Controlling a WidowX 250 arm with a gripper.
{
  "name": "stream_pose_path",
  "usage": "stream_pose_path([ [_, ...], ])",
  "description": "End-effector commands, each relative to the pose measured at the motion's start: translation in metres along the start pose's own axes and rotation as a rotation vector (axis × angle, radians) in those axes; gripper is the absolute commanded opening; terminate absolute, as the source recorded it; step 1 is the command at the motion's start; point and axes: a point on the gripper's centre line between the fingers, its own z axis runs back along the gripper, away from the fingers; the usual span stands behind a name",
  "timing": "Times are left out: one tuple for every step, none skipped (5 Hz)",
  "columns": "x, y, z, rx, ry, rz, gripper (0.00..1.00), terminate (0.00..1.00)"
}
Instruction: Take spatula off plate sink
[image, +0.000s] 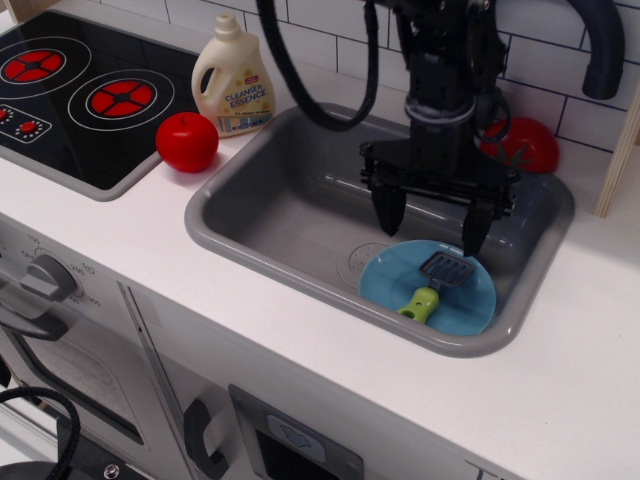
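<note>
A toy kitchen seen from above and in front. Nearest the viewer, at lower left, is the cabinet front with a grey control knob (50, 278) and dark door handles. Above it a white worktop (560, 390) runs across the scene, with a grey rectangular sink (290, 190) set into it. In the sink's near right corner lies a round blue plate (478, 308), just right of the drain (355, 262). The spatula (433, 286) rests flat on this plate, its lime-green handle pointing toward the viewer and its grey slotted blade pointing toward the back of the sink. Directly over the far half of the plate hangs the black pincer (430, 235), lowered into the basin. It is released, its two fingers spread wide, one to the left of the spatula blade and one to its right, gripping nothing. The fingertips (388, 222) appear to be above the plate rather than touching it, though the exact gap cannot be judged. The dark arm rises straight up from the pincer and out of view, trailing black cables. On the worktop left of the sink sits a red ball-like tomato (187, 141). Behind it stands a cream cleanser bottle (233, 78). Further left is a black hob (60, 100) with red ring burners. Behind the sink on the right, a second red object (535, 150) is partly hidden by the arm. A black tap (600, 50) curves before the white tiled wall.
</note>
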Motion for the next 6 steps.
stream_pose_path([
  [-0.017,-0.002,0.007,-0.050,-0.007,-0.105,1.00,0.00],
  [-0.022,-0.002,-0.002,-0.047,0.021,-0.122,1.00,0.00],
  [-0.023,-0.005,-0.009,-0.046,0.007,-0.134,1.00,0.00],
  [-0.022,-0.005,-0.014,-0.041,0.004,-0.132,1.00,0.00],
  [-0.025,-0.002,-0.020,-0.032,0.013,-0.140,1.00,0.00],
  [-0.027,0.000,-0.024,-0.026,0.024,-0.144,1.00,0.00],
])
